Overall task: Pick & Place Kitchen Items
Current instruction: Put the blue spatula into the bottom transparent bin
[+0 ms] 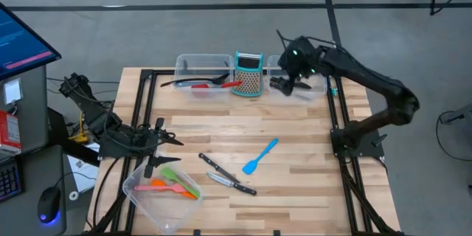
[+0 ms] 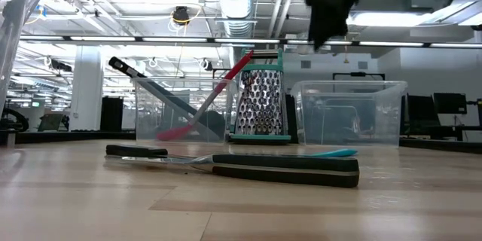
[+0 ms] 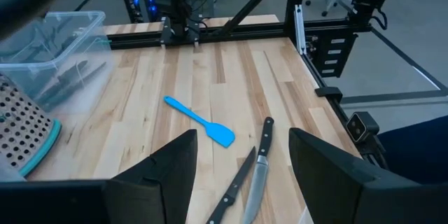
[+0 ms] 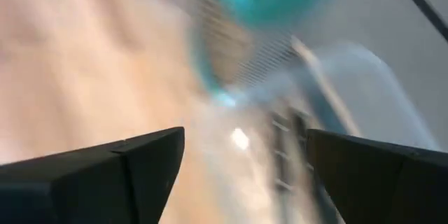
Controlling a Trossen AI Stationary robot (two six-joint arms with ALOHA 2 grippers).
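Tabletop (image 1: pixel 295 184): light wood planks, smooth, satin sheen w/ visible grain. Frame rails (image 1: pixel 145 103): black matt metal. Tubs (image 2: pixel 350 113): clear glossy plastic, see-thru. Grater (image 2: pixel 260 102): perforated shiny metal, teal plastic frame. Knives (image 3: pixel 259 175): bright metal blades, black matt handles. Blue spatula (image 3: pixel 199 120): smooth matt plastic or silicone, can't tell which. Red spoon (image 2: pixel 215 94): glossy plastic. Left claw fingers (image 3: pixel 161 175): dark matt plastic-looking.

- The room was bright, with long ceiling lights (image 2: pixel 151 39) glowing above.
- The right wrist picture was badly smeared.
- Up close, the knife (image 2: pixel 282 171) looked sharp.
- Shadows on the table (image 1: pixel 295 184) were faint.
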